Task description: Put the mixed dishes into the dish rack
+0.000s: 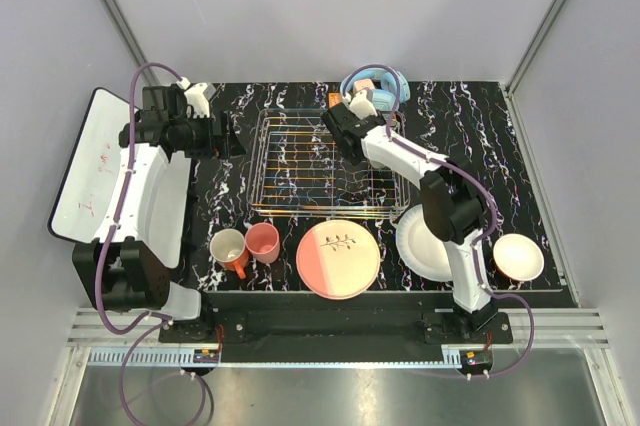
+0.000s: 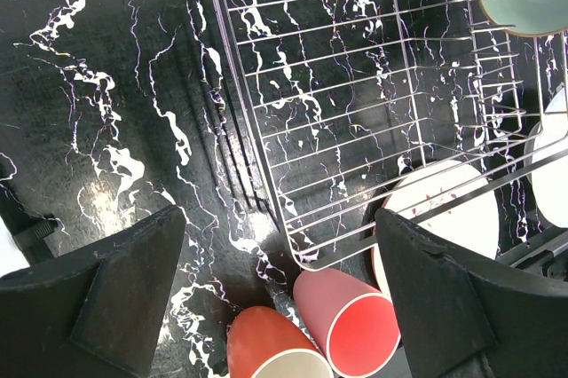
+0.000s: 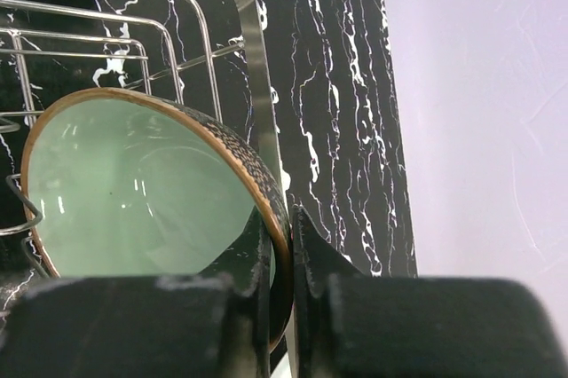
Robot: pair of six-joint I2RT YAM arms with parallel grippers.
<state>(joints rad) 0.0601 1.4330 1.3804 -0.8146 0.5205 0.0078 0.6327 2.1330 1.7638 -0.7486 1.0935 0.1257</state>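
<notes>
My right gripper [image 3: 282, 227] is clamped on the rim of the green bowl [image 3: 142, 192]. The bowl sits tilted on edge just inside the rack's [image 3: 251, 59] right rim, with the wires directly beneath. My left gripper [image 2: 275, 254] hovers open beside the rack's left side.

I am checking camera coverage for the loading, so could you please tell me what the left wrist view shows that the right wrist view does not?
Only the left wrist view shows the salmon-pink cup and the mug near a corner of the dish rack, and the pink-and-cream plate seen through its wires. Only the right wrist view shows the right hand shut on the rim of the pale green bowl, and the pale wall. Both show the rack, the bowl and the black marbled table.
</notes>
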